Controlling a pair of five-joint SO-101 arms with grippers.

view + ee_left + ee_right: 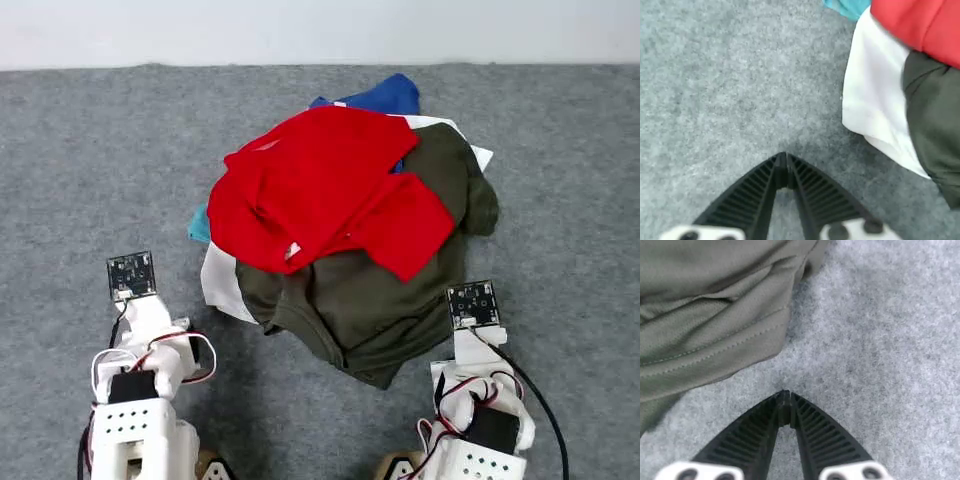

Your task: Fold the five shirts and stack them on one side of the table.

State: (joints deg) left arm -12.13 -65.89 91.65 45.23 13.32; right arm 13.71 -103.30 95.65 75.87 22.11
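Observation:
A loose heap of shirts lies in the middle of the table. On top is a red shirt [320,190], over a dark olive shirt [380,290]. A white shirt [220,285], a teal one [199,226] and a blue one [385,95] stick out from under them. My left gripper [786,159] is shut above bare carpet, beside the white shirt [875,105]; the red shirt [920,25] and olive shirt [935,125] lie past it. My right gripper [787,397] is shut over carpet just off the olive shirt's hem [710,335].
Grey carpet [80,170] covers the whole table, with open room to the left and right of the heap. Both arm bases [140,410] [475,430] sit at the near edge. A pale wall runs along the far side.

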